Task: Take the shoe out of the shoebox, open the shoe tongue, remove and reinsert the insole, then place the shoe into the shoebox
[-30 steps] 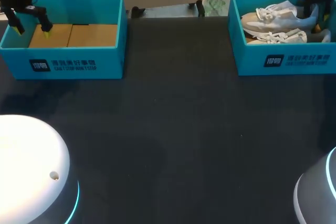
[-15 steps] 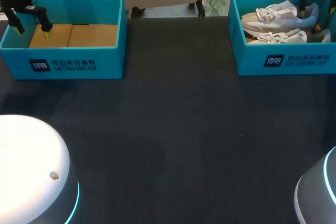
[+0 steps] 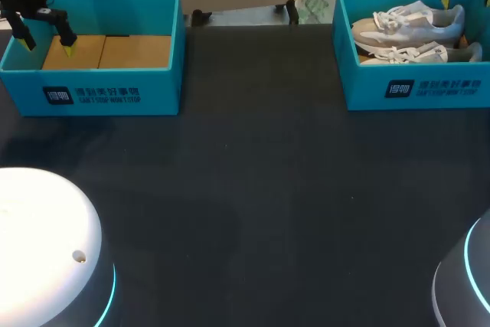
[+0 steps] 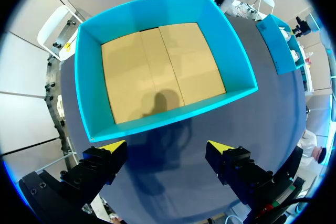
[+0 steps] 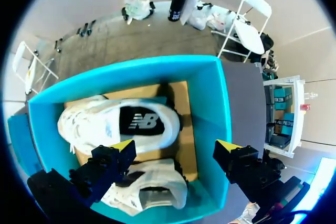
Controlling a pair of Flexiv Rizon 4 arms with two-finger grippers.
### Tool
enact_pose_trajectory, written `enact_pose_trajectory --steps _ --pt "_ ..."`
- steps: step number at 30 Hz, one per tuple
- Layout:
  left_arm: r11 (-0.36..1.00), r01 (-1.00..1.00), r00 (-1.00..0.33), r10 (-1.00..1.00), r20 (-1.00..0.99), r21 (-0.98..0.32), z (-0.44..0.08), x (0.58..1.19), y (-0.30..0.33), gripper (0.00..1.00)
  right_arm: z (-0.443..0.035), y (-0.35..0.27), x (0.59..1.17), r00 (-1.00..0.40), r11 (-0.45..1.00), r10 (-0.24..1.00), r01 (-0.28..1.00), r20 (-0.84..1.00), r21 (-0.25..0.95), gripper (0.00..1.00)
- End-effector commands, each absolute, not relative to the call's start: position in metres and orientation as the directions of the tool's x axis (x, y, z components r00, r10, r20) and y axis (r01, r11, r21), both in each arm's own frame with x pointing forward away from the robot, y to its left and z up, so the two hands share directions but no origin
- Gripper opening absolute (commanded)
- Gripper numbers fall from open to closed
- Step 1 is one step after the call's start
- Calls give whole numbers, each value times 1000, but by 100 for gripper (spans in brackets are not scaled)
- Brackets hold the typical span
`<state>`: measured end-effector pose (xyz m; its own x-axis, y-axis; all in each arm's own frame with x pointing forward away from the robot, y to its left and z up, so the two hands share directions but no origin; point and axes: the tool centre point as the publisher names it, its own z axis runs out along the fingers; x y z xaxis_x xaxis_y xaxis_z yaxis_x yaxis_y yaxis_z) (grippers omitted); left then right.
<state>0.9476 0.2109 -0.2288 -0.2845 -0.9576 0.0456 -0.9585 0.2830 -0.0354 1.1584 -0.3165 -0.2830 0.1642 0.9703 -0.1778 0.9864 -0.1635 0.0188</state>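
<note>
- While both arms hang over the far corners of the table (image 3: 260, 189), neither of them holds anything.
- At the far left, the left gripper (image 4: 167, 148) is spread wide and empty, above the left end of the left shoebox (image 3: 115, 96).
- This box contains only its brown cardboard floor (image 3: 107, 51).
- At the far right, the right gripper (image 5: 176, 146) is also spread wide and empty, above the right shoebox (image 3: 429, 88) and clear of the shoes.
- From the head view both yellow tips (image 3: 445, 1) of it show, over the far right part of that box.
- Two pale shoes lie side by side inside the right shoebox, toes to the left: the far shoe (image 3: 409, 24) and the near shoe (image 3: 406, 53) just beside it.
- Seen from the right wrist, the far shoe lies with its opening up, and a dark insole (image 5: 142, 123) shows inside.
</note>
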Motion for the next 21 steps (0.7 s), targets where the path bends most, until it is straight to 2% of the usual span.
enact_pose_trajectory --steps 1,9,21 --pt "283 -958 -285 -958 44 -36 -229 947 211 100 -252 -309 1135 162 -161 971 987 -173 24 100" --pt "283 -958 -285 -958 44 -36 -229 947 211 100 -219 -298 1100 110 -116 984 993 -136 -35 100" --pt "283 -958 -285 -958 44 -36 -229 947 211 100 -200 -278 1028 147 -148 986 989 -80 -3 100"
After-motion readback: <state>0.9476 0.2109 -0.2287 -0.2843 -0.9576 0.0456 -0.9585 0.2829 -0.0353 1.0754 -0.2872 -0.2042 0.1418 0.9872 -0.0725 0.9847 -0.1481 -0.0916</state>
